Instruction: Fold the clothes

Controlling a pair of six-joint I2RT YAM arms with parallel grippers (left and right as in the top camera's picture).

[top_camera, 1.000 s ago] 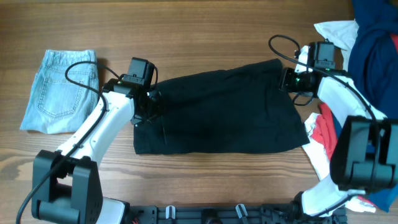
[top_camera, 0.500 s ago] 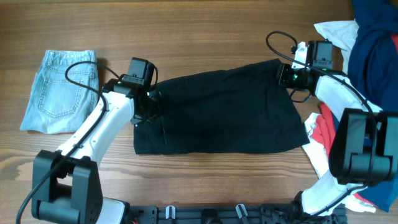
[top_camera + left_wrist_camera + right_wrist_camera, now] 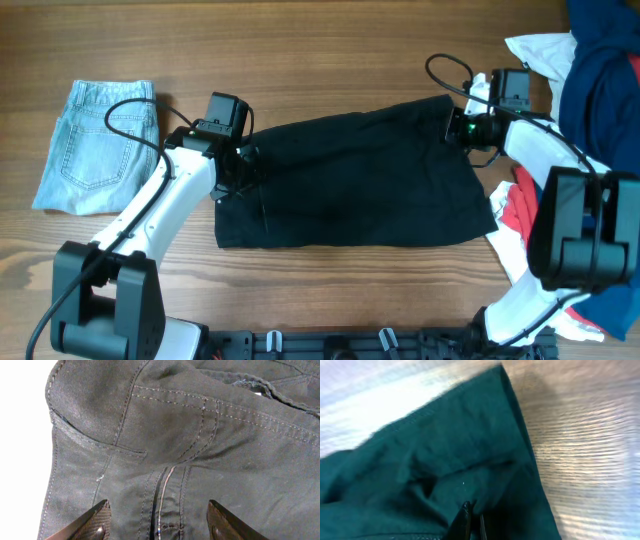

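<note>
The clothes (image 3: 350, 185), a black garment, lie spread flat across the middle of the table. My left gripper (image 3: 240, 165) hovers over their left end and is open. In the left wrist view its fingertips (image 3: 97, 520) straddle the fly seam of the clothes (image 3: 175, 435) without pinching it. My right gripper (image 3: 458, 128) is at the far right corner of the garment. In the right wrist view the right gripper (image 3: 472, 520) is shut, with a fold of the dark fabric (image 3: 445, 460) pinched between its jaws.
Folded light-blue denim shorts (image 3: 95, 145) lie at the far left. A heap of navy, red and white garments (image 3: 600, 80) fills the right edge, with red and white pieces (image 3: 515, 205) close to the black garment's right hem. Bare wooden table (image 3: 300, 60) lies behind.
My right gripper has slid a little left onto the garment's far right corner and closed on the fabric. The left arm and gripper have not moved.
</note>
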